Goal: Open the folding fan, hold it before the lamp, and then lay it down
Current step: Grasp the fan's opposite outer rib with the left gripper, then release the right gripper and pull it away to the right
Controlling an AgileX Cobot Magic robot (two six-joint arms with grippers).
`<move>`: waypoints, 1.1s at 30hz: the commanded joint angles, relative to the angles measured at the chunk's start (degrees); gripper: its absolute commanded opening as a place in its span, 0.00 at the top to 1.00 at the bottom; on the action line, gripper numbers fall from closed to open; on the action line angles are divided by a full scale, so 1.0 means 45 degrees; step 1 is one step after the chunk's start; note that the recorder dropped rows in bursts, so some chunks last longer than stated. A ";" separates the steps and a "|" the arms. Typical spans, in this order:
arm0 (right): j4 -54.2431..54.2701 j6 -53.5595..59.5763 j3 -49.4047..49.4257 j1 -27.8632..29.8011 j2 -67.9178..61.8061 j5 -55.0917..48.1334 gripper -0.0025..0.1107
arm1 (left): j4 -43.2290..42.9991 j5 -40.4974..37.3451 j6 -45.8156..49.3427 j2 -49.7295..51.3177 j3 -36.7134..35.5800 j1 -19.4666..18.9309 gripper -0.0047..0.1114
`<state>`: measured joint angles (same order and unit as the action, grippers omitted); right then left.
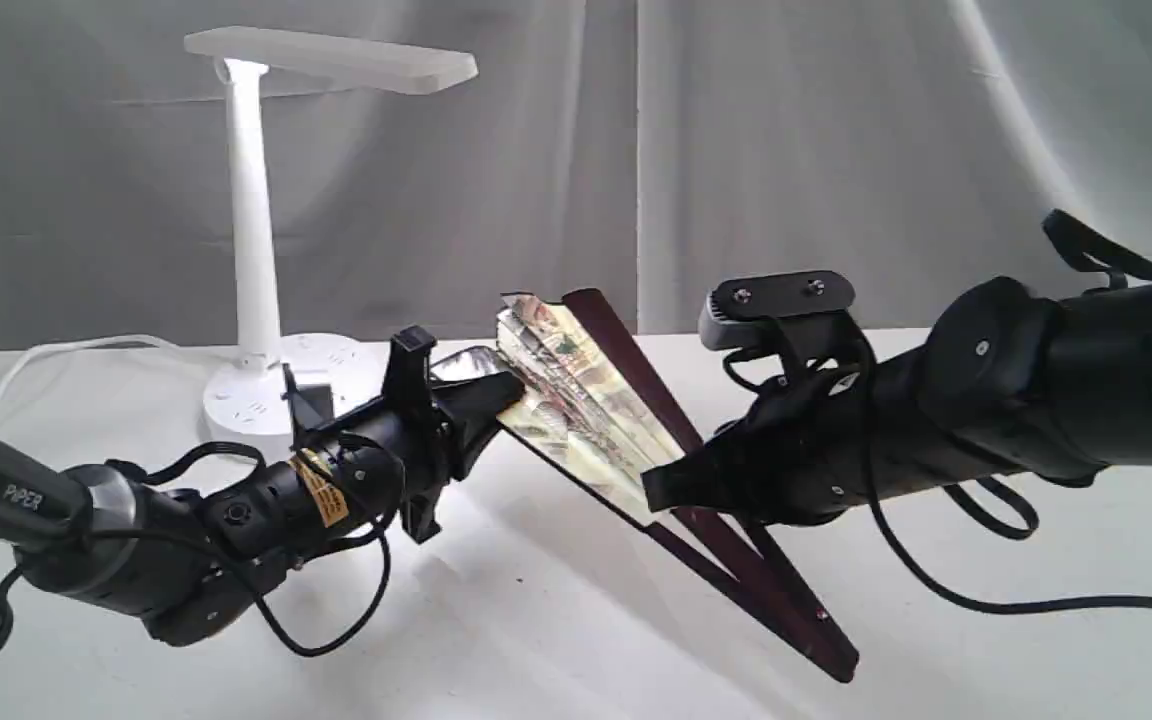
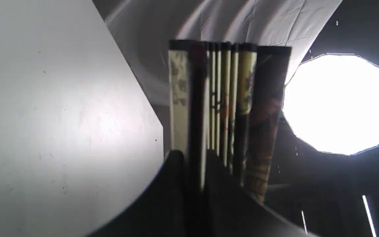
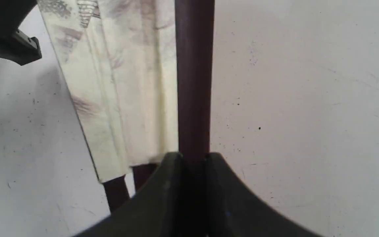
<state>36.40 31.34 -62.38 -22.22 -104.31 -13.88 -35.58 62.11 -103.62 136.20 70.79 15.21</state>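
The folding fan [image 1: 576, 400] is only partly spread, its cream painted pleats bunched between two maroon guards, and its pivot end [image 1: 831, 655] rests low by the table. My left gripper [image 1: 496, 395] is shut on the near guard at the pleats' upper end; the left wrist view shows that guard [image 2: 196, 108] pinched between the jaws. My right gripper [image 1: 661, 485] is shut on the far guard [image 3: 193, 82] just below the paper. The white lamp [image 1: 256, 230] stands at the back left, behind my left arm, its bar head [image 1: 331, 58] well above the fan.
The lamp's round base with sockets [image 1: 286, 385] sits on the white table [image 1: 536, 620], its white cord [image 1: 56, 350] trailing left. A grey cloth backdrop [image 1: 836, 150] hangs behind. A bright round studio light [image 2: 341, 102] fills part of the left wrist view.
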 commanded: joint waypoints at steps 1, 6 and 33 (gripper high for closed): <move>0.0205 0.0032 -0.0099 -0.0002 0.0168 0.0170 0.98 | -0.0408 -0.0110 -0.0344 -0.0039 0.0031 0.0037 0.96; 0.0395 -0.0024 -0.0099 -0.0002 0.0168 -0.0080 0.95 | -0.0554 0.0020 -0.0575 -0.0039 0.0031 0.0037 0.96; 0.0407 -0.0535 -0.0099 0.0802 0.1488 -0.1853 0.51 | -0.3173 0.1744 -0.2614 -0.0039 0.0031 -0.0975 0.96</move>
<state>38.18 29.34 -62.38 -19.74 -98.37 -21.57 -48.42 68.42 -113.48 136.30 70.79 11.91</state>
